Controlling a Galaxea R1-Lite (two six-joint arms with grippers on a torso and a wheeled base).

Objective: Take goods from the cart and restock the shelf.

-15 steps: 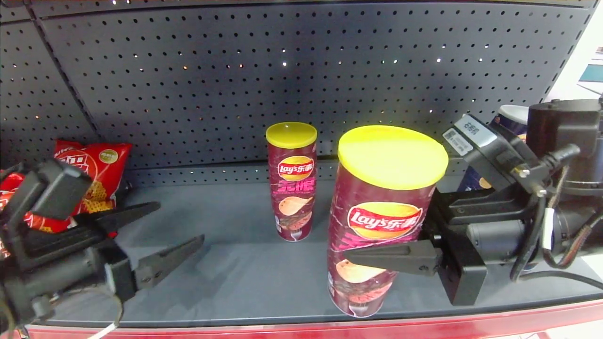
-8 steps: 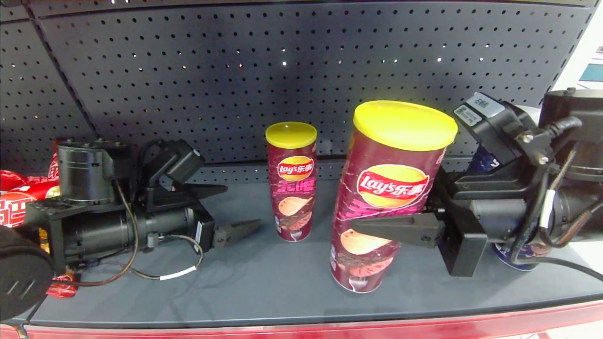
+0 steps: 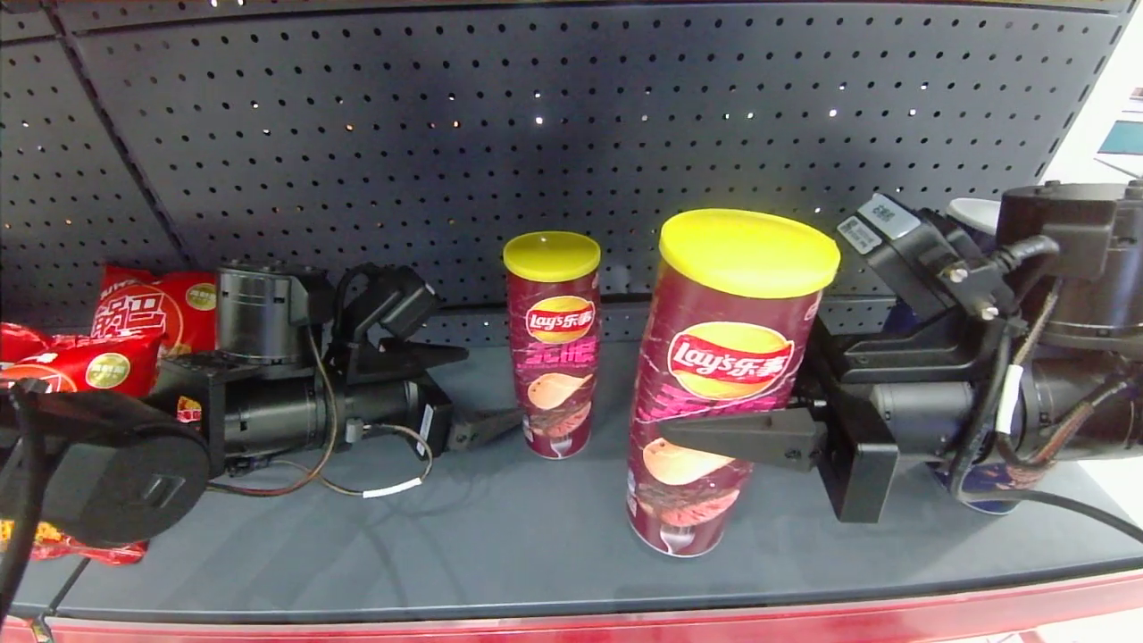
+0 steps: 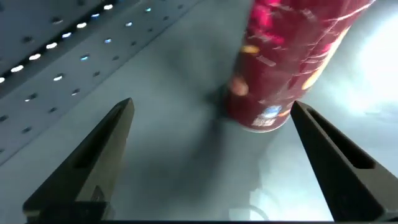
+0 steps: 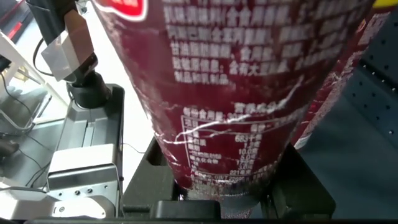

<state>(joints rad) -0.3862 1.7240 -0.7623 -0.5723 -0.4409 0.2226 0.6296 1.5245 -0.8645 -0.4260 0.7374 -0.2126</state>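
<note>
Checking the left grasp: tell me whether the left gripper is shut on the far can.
No: the left gripper is wide open, the far can standing unclamped ahead of it.

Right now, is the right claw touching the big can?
Touching. In the head view the right gripper is shut on the big can, one finger lying flat across its label; the right wrist view shows the can filling the jaws.

The head camera looks forward and down at the shelf [image 3: 500, 545]. The left wrist camera, low, faces the back can [image 4: 280, 68], central in the head view. The right wrist camera hugs the front can [image 5: 236, 93], at the head view's 4 o'clock.
</note>
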